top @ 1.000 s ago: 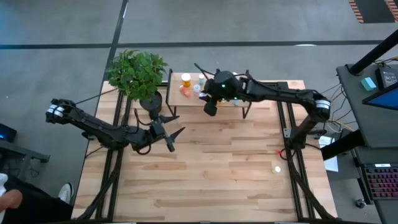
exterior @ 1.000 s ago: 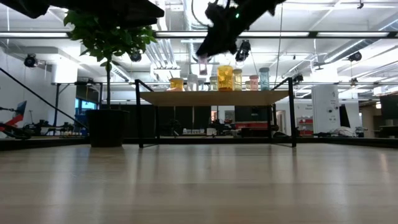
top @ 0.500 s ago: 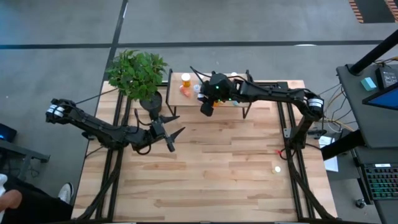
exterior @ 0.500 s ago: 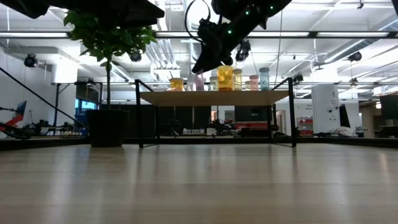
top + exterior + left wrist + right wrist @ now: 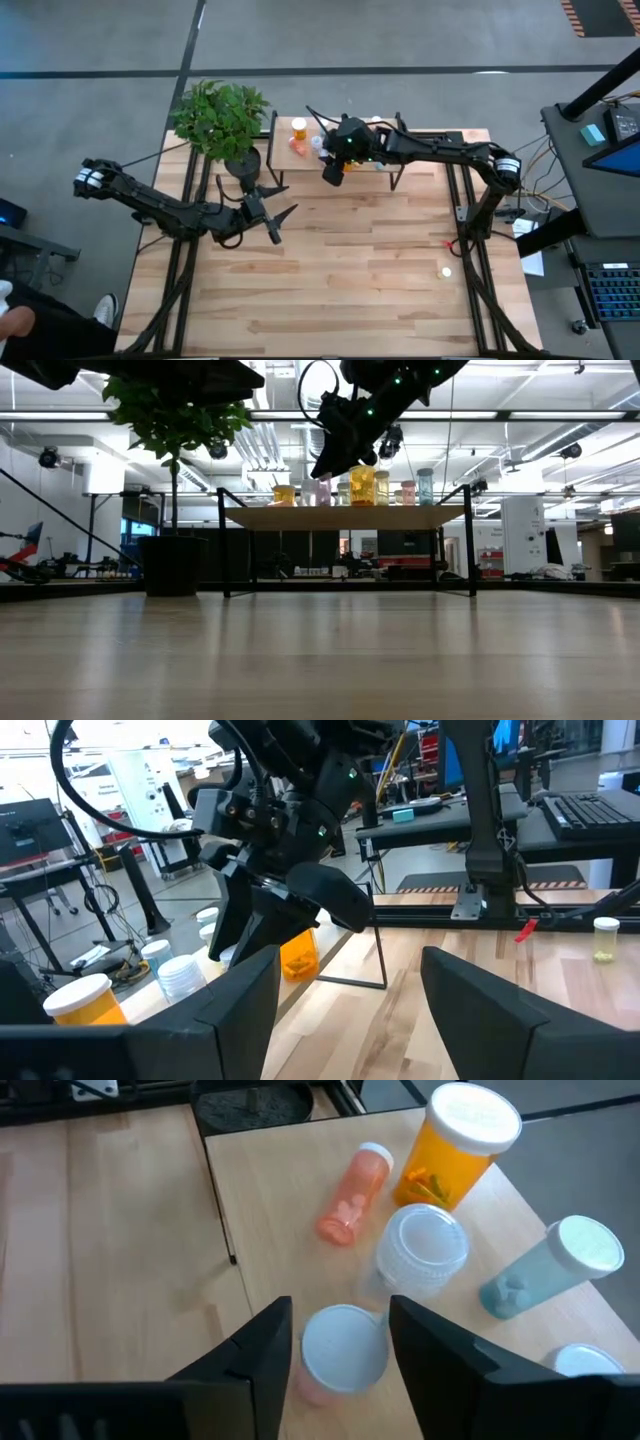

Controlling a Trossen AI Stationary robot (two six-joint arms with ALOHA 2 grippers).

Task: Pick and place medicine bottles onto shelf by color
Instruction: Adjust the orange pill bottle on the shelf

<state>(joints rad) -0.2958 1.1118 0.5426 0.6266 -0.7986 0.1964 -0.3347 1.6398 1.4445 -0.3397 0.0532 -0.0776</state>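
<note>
The shelf (image 5: 288,160) stands at the table's far side and carries several medicine bottles. Among them are a large orange one (image 5: 455,1150), a small orange one lying on its side (image 5: 350,1190), a clear-capped one (image 5: 420,1250) and a blue one (image 5: 545,1270). My right gripper (image 5: 340,1320) hangs over the shelf's near edge, slanting down and open. A pink white-capped bottle (image 5: 342,1358) stands upright on the shelf top between its fingers, with narrow gaps on both sides. My left gripper (image 5: 275,213) waits open and level above the table, near the plant pot.
A potted plant (image 5: 222,120) stands at the shelf's left end, close to my left arm. One small yellow bottle (image 5: 447,271) stands on the table near the right edge. Bare tabletop stretches from the shelf to the near edge.
My right gripper has come down and toward the shelf's left end, carrying the pink bottle. The bottle hung above the shelf a second ago and now stands on the shelf top. Over the last half second the arm has kept still.
</note>
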